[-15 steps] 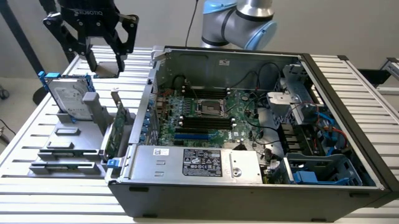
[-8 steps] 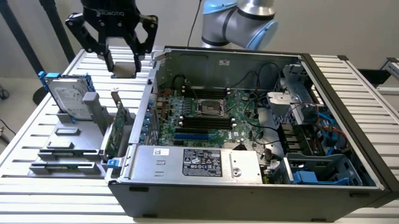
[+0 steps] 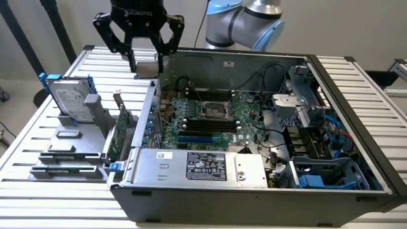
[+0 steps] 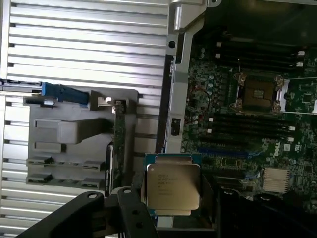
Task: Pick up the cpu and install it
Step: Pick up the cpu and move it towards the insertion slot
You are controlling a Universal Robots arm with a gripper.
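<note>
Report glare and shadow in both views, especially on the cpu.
Exterior view: even bright light on the ribbed table; the cpu, held in the gripper, looks pale grey without hard glare; the computer case is dimmer inside. Wrist view: the table slats wash out near white, the cpu's metal top has a soft sheen, the gripper's black links sit in shadow.

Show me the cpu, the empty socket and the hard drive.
cpu (image 4: 172, 187): wrist view, centre of its metal top.
socket (image 3: 215, 110): exterior view, middle of its open frame.
hard drive (image 3: 68, 102): exterior view, its silver face.
</note>
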